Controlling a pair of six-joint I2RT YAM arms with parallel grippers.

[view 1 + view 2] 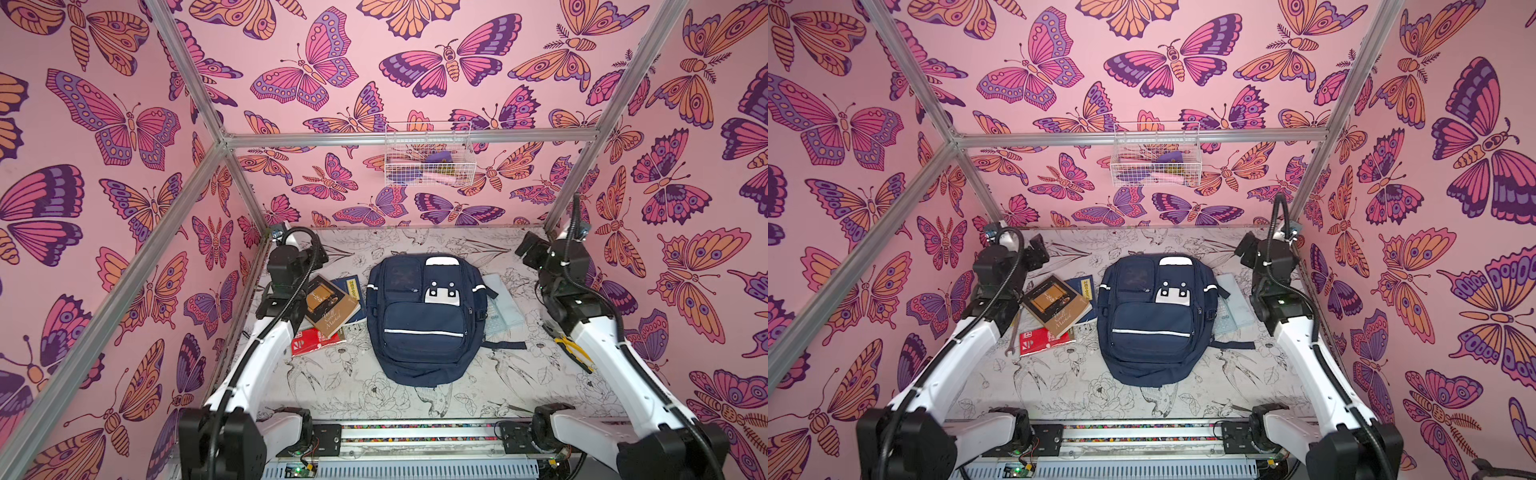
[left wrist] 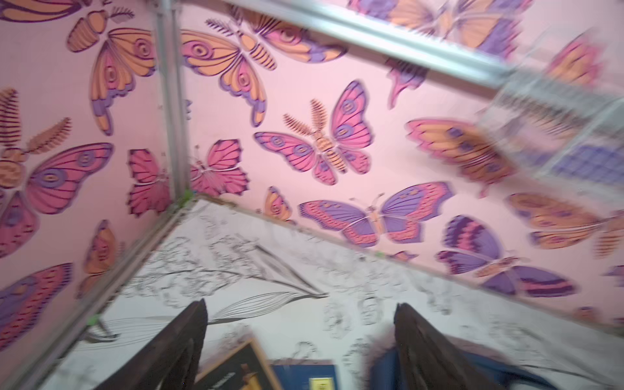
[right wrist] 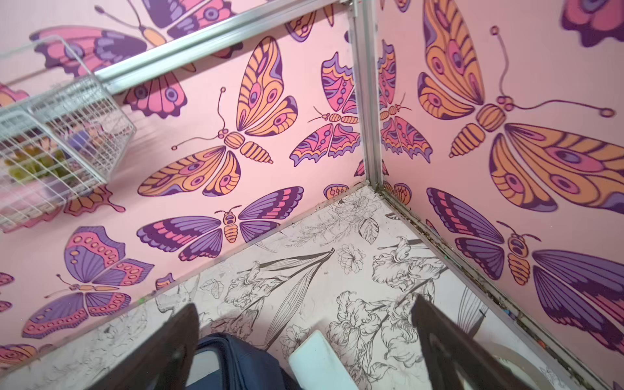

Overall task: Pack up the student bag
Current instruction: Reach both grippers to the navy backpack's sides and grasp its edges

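The large navy-blue fabric student bag [image 1: 424, 328] is found lying flat, front pockets up, at the middle of the flower-printed table [image 1: 332, 390], with every compartment apparently closed. A brown-covered book [image 1: 330, 305], overlapping a red notebook [image 1: 318, 341], lies just beside it. The left gripper [image 2: 300, 304] and the right gripper [image 3: 305, 302] are raised near the far corners, jaws spread, nothing grasped. Opening is judged the step due. The bag should be steadied by one gripper while the zip is drawn by the other. A zip pull can be made out.
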